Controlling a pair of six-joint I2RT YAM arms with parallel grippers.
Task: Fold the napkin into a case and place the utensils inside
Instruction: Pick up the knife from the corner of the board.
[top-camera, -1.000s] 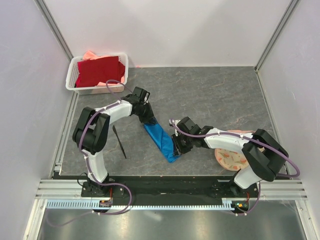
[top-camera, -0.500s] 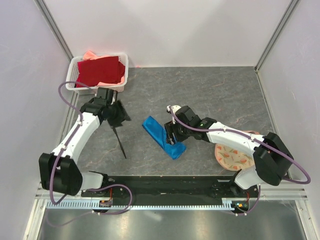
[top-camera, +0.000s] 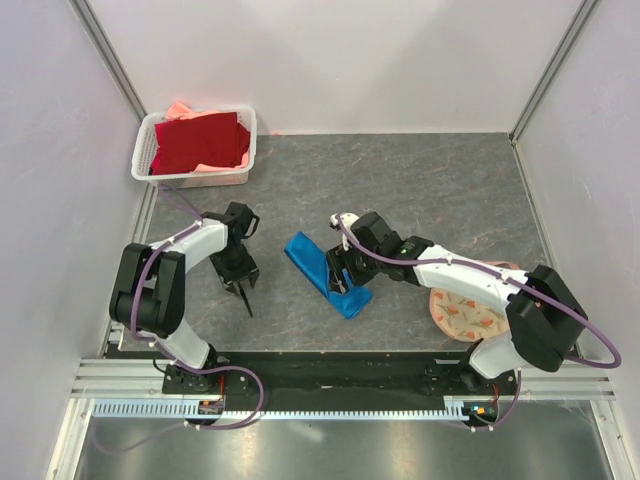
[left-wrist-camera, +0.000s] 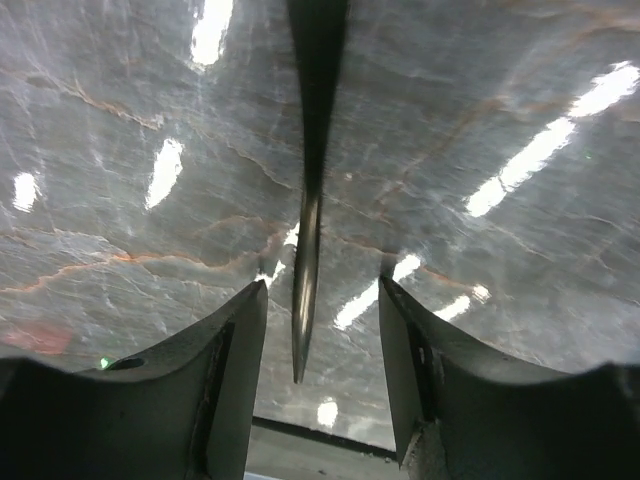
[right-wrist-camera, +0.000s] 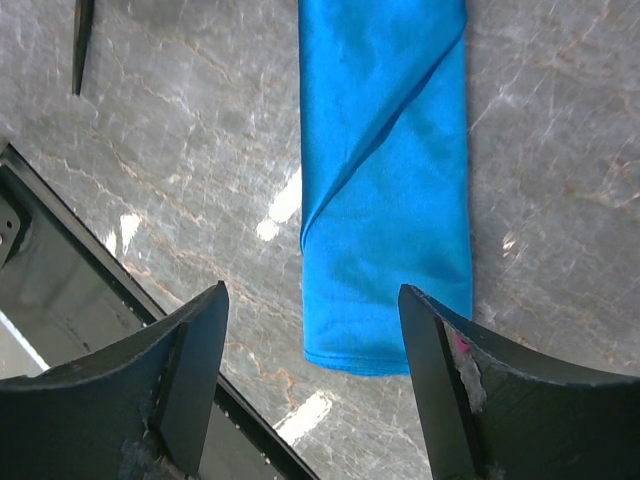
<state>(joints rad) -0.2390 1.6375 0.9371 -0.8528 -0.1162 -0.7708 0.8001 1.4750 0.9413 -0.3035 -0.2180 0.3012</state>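
Left end effector (left-wrist-camera: 320, 300): spread, utensil (left-wrist-camera: 306, 250) lying between its fingers on the bench (left-wrist-camera: 520, 120).
Right end effector (right-wrist-camera: 312, 298): spread, above one end of the case (right-wrist-camera: 400, 200).

1. I'm working in a lab test cell: plain white panel walls (top-camera: 330, 60) box in the table (top-camera: 430, 180).
2. I see bare aluminium rail (top-camera: 110, 378) and loose purple cables (top-camera: 245, 395) along its near edge.

Left hand (top-camera: 242, 283) points straight down, fingers (left-wrist-camera: 235, 350) parted and gripping nothing, its arm folded sharply at the elbow. Right hand (top-camera: 339, 283) also faces down, fingers (right-wrist-camera: 195, 345) spread wide, arm extended leftward.
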